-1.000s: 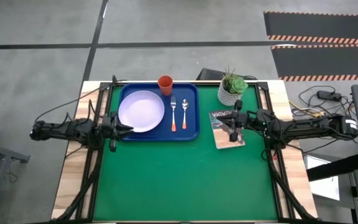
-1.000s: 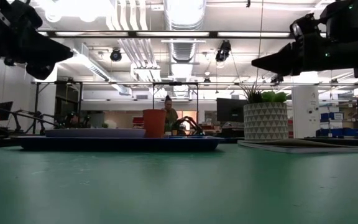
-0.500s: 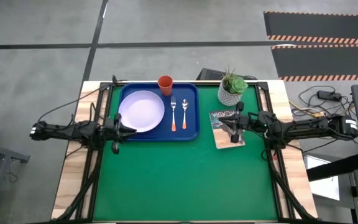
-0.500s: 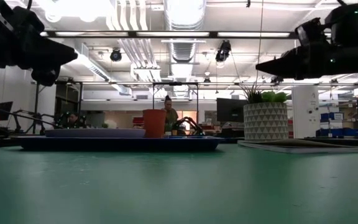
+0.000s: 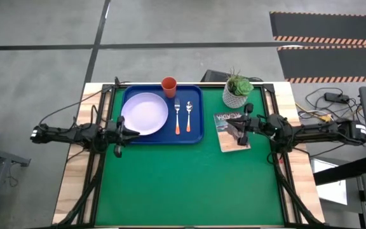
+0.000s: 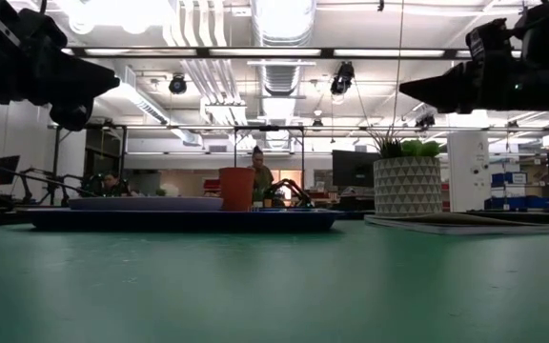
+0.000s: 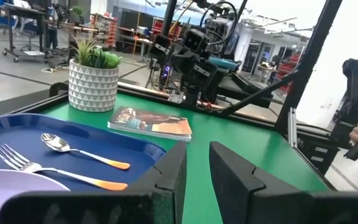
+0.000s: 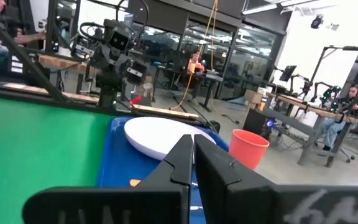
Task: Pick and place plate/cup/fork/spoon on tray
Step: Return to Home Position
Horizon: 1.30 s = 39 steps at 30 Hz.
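1. All four items sit on the tray (image 5: 196, 135). The plate (image 5: 144, 114) is on its left half and the cup (image 5: 169, 86) is at the far rim, just beside the plate. The fork (image 5: 177, 114) and spoon (image 5: 189, 114) lie side by side to the right.
2. Left tool (image 5: 133, 132) hangs at the tray's left edge, near the plate. Its fingers (image 7: 169, 180) are narrowly parted, with nothing between them.
3. Right tool (image 5: 234, 131) is over the booklet (image 5: 224, 145), near the plant pot (image 5: 236, 95). Its fingers (image 8: 179, 155) are pressed together and empty.
4. In the low view both tools are well above the bench (image 5: 189, 184).
5. My read: placing is done, and only the retreat home is left.
6. Risk, left: if I pull back while dropping, the tool could catch the tray rim and shift the tray, sliding the cutlery.
7. Risk, right: a wide swing toward the far side could clip the pot and tip it. Too low a sweep could drag the booklet.
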Each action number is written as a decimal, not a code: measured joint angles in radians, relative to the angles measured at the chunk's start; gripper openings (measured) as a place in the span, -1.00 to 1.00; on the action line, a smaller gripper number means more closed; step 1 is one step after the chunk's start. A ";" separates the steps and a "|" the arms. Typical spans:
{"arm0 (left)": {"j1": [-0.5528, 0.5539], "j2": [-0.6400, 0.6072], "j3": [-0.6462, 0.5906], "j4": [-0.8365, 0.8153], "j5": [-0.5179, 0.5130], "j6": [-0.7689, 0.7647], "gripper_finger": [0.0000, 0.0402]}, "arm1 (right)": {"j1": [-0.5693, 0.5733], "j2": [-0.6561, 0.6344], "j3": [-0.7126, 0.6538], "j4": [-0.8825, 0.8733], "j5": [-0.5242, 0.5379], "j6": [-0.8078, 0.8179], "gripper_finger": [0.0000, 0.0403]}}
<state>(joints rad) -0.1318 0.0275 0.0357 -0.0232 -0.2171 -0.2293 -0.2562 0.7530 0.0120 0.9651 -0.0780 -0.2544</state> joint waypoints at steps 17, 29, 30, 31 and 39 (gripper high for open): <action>0.000 0.011 0.000 -0.003 0.000 -0.001 -0.72 | 0.000 -0.358 -0.001 -0.406 0.052 0.000 -0.96; 0.000 0.012 -0.001 -0.005 -0.007 0.030 -0.72 | 0.000 -0.609 -0.001 -0.660 0.051 0.011 -0.96; 0.000 0.014 -0.001 -0.005 -0.009 0.030 -0.72 | 0.000 -0.626 -0.001 -0.668 0.047 0.015 -0.96; 0.000 0.016 -0.001 -0.005 -0.009 0.030 -0.72 | 0.000 -0.643 -0.001 -0.679 0.045 0.020 -0.96; 0.000 0.042 -0.001 -0.003 -0.013 0.060 -0.72 | 0.000 -0.752 -0.002 -0.805 0.041 0.008 -0.96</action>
<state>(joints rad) -0.1321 0.0691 0.0346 -0.0263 -0.2298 -0.1697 -0.2558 0.0014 0.0105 0.1599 -0.0367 -0.2460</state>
